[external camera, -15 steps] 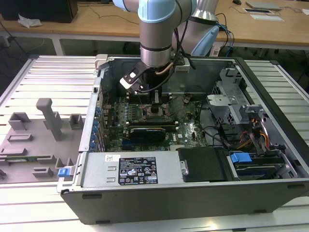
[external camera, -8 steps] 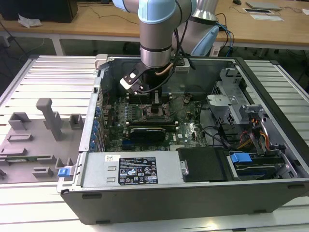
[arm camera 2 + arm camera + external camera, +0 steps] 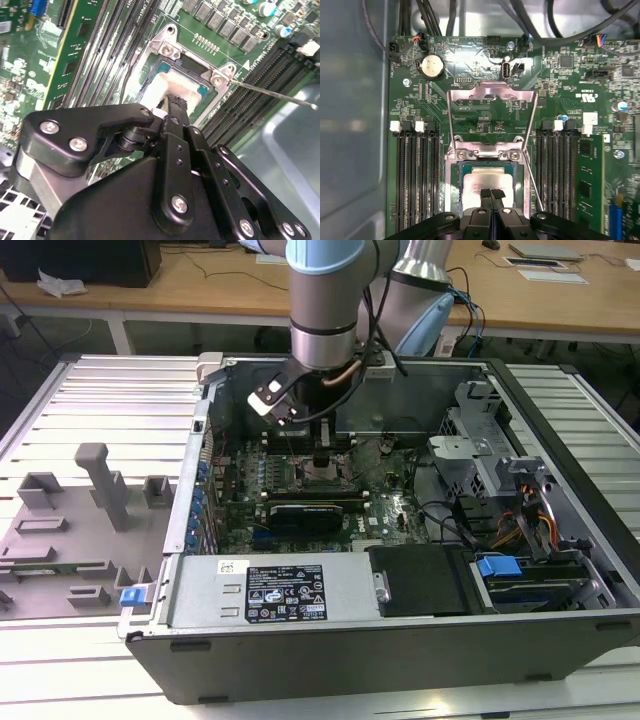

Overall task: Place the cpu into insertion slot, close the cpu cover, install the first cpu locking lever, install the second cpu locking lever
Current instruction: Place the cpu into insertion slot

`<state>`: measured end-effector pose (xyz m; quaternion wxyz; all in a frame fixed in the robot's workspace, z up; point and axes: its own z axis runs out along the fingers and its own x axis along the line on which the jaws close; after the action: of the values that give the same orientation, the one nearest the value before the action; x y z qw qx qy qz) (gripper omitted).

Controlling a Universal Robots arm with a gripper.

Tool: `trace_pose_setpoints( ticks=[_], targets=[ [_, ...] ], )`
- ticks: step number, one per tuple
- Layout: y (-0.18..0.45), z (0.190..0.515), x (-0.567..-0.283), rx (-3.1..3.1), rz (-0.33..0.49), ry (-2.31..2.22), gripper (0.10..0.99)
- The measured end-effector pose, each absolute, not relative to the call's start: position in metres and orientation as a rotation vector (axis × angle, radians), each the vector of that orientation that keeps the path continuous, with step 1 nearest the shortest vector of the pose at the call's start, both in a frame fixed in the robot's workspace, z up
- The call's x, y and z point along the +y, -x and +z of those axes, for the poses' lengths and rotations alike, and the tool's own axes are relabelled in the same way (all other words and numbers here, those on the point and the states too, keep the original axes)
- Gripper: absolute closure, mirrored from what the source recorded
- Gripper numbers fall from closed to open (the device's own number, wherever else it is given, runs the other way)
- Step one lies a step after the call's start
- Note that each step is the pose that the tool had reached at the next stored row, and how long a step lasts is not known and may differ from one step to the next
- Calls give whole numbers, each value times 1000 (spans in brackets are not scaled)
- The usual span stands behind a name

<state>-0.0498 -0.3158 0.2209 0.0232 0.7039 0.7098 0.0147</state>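
The cpu (image 3: pixel 487 179), a silvery square chip, lies flat in the insertion slot (image 3: pixel 456 180) between the banks of memory slots. In the second wrist view the cpu (image 3: pixel 192 86) shows pale inside the slot's metal frame (image 3: pixel 167 47). The cpu cover (image 3: pixel 492 91) is swung open and stands back from the slot, with the board showing through its cut-out. Two thin wire levers (image 3: pixel 449 120) (image 3: pixel 534 175) stand free on either side. My gripper (image 3: pixel 492 193) is shut, its black fingertips pressed together right over the cpu's near edge with nothing between them. From outside, the gripper (image 3: pixel 322 456) hangs over the slot (image 3: pixel 325 476).
The open computer case (image 3: pixel 400 625) surrounds the board; its steel walls, a black graphics card (image 3: pixel 310 510), a drive cage (image 3: pixel 475 450) and cables lie close by. One lever rod (image 3: pixel 272 93) juts out over the memory slots (image 3: pixel 260 75). A grey fixture tray (image 3: pixel 80 530) sits at the exterior view's left.
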Motion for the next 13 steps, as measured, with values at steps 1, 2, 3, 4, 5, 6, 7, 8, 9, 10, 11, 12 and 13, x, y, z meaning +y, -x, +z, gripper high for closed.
trace_pose_setpoints(
  ticks=[1, 2, 3, 4, 5, 6, 7, 8, 9, 10, 11, 12, 13],
  targets=[
    [50, 225, -316, 2197, 46, -2179, 980],
    [50, 227, -316, 2197, 46, -2179, 980],
    [50, 230, -316, 2197, 45, -2179, 980],
    [50, 234, -316, 2197, 46, -2179, 980],
    [50, 238, -316, 2197, 46, -2179, 980],
    [50, 242, -316, 2197, 46, -2179, 980],
    [50, 244, -316, 2197, 46, -2179, 980],
    [50, 248, -316, 2197, 46, -2179, 980],
    [50, 252, -316, 2197, 46, -2179, 980],
    [50, 254, -316, 2197, 45, -2179, 980],
    [50, 256, -316, 2197, 45, -2178, 980],
    [50, 256, -316, 2197, 45, -2178, 980],
    [50, 256, -316, 2197, 45, -2179, 980]
  ],
)
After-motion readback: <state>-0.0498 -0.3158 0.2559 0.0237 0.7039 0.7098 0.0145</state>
